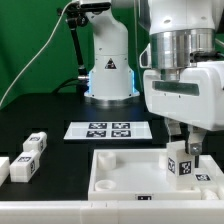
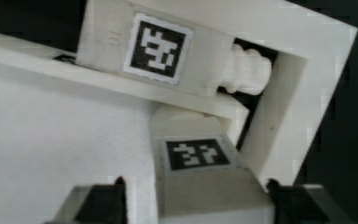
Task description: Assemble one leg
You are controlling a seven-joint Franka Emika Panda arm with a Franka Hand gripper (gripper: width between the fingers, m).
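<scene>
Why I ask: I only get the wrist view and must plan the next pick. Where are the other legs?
Observer: Three loose legs lie on the black table at the exterior view's left, apart from the panel.
Operator: What else lies on the table near them?
Observer: The marker board lies flat on the far side of the panel, toward the exterior view's right of those legs.
Operator: And where over the panel am I?
Observer: The gripper is opening around the upright leg at the panel's near corner on the exterior view's right.
</scene>
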